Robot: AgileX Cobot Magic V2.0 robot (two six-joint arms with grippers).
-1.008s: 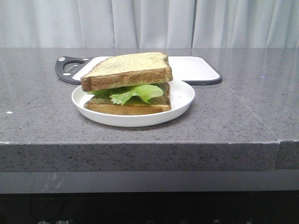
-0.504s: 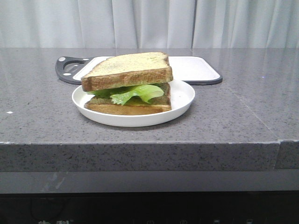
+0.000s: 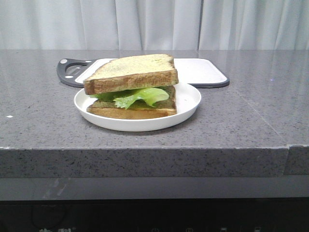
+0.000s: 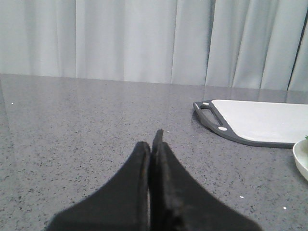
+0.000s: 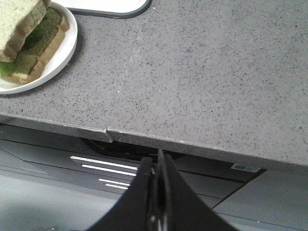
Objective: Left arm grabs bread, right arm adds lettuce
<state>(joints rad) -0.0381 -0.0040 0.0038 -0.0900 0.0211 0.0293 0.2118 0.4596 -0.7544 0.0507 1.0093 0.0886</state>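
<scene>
A sandwich stands on a white plate (image 3: 188, 104) at the table's middle. The bread (image 3: 129, 72), with its darker brown crust, lies on top. The green lettuce (image 3: 137, 95) sticks out under it, over a second slice (image 3: 130, 112) with a paler crust. Neither arm shows in the front view. My left gripper (image 4: 154, 144) is shut and empty, low over the bare counter to the left of the plate's rim (image 4: 301, 159). My right gripper (image 5: 158, 163) is shut and empty, out past the counter's front edge, to the right of the sandwich (image 5: 24, 33).
A white cutting board (image 3: 198, 70) with a dark rim and handle lies behind the plate, and also shows in the left wrist view (image 4: 260, 120). The grey counter's front edge (image 5: 192, 142) runs just ahead of my right gripper. Pale curtains hang behind.
</scene>
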